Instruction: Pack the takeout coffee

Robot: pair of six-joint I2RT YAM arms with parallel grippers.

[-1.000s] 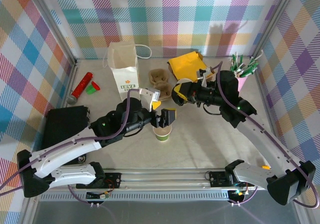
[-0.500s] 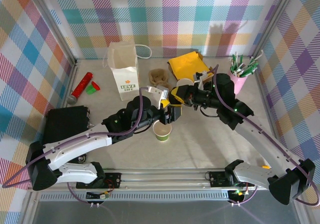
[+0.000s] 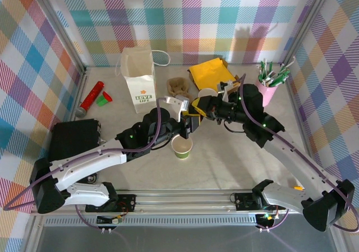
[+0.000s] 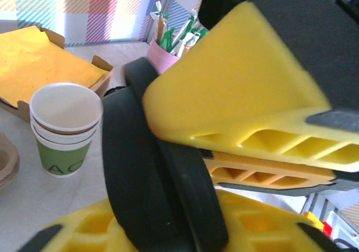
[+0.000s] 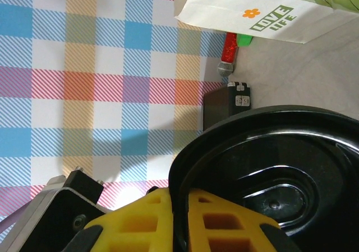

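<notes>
A loose black lid stands on edge between the two grippers, above the table's middle. My left gripper is shut on it, its yellow fingers on either side of the lid. My right gripper faces it and is shut on the lid's rim. A lidless cream-and-green cup stands just below the grippers. The white paper bag stands upright at the back left. The lidded takeout coffee is out of view.
Stacked lidless cups stand by a yellow packet. A pink cup of sticks is at the back right, a brown cup carrier near the bag. A red microphone and a black box lie left.
The left gripper moved to the lid and closed around it. The right gripper stayed almost still and kept hold of the lid's rim.
</notes>
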